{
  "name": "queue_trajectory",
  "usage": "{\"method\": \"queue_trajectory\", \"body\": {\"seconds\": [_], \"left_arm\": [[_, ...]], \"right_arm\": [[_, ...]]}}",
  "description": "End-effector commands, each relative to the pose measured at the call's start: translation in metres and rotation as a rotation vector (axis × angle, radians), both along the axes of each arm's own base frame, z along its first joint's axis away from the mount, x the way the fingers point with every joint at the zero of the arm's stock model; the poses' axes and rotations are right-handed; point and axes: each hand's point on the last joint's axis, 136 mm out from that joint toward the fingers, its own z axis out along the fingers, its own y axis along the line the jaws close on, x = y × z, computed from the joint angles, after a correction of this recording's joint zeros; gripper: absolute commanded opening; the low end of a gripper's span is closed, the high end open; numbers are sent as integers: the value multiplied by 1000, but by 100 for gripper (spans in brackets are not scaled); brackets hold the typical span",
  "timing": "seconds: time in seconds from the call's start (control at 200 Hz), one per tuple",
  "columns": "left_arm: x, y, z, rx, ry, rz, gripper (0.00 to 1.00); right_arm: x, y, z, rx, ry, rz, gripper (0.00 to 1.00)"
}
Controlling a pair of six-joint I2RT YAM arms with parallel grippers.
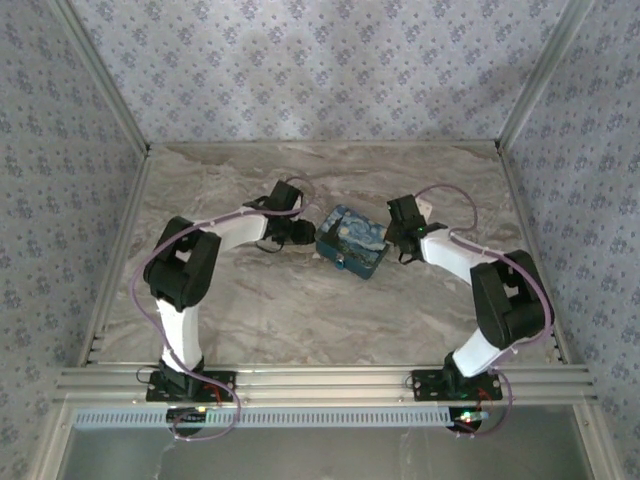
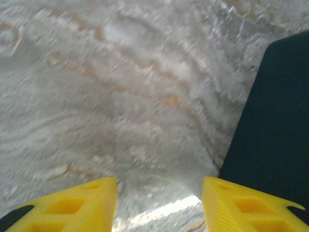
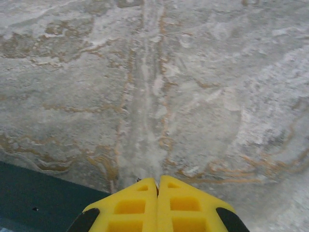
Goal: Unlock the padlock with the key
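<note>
The painted box [image 1: 352, 240] sits mid-table between my two tools, its long axis running from far left to near right. My left gripper [image 2: 159, 186] is about half open and empty, with the box's dark side just to its right. My right gripper [image 3: 158, 180] is pressed closed, with nothing visible between its fingers and the box's edge to its left. I cannot make out the padlock or key. I judge the lock hangs on the box's near face, about equally close to either arm.

A small blue box [image 1: 352, 241], its lid printed with yellow swirls, lies skewed mid-way across the marble table [image 1: 300, 310].
</note>
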Motion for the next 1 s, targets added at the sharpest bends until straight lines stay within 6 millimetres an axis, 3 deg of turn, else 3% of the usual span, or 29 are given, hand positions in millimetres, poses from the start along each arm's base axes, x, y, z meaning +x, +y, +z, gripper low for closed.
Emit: {"method": "queue_trajectory", "body": {"seconds": [0.0, 0.23, 0.4, 0.415, 0.505, 0.745, 0.994], "left_arm": [[4, -7, 28, -83, -66, 36, 49], [0, 17, 27, -34, -88, 118, 49], [0, 41, 22, -9, -79, 205, 49], [0, 43, 21, -7, -79, 212, 49], [-2, 51, 22, 5, -90, 244, 48], [-14, 80, 28, 34, -110, 329, 56], [-35, 110, 38, 69, -116, 382, 58]], "right_arm": [[16, 41, 9, 73, -30, 101, 0], [36, 79, 11, 96, -28, 176, 0], [47, 97, 2, 100, -3, 215, 0], [55, 102, 10, 110, -22, 220, 0], [62, 109, 9, 117, -15, 226, 0], [63, 95, 8, 109, -5, 198, 0], [57, 71, 27, 51, -26, 200, 0]]}}
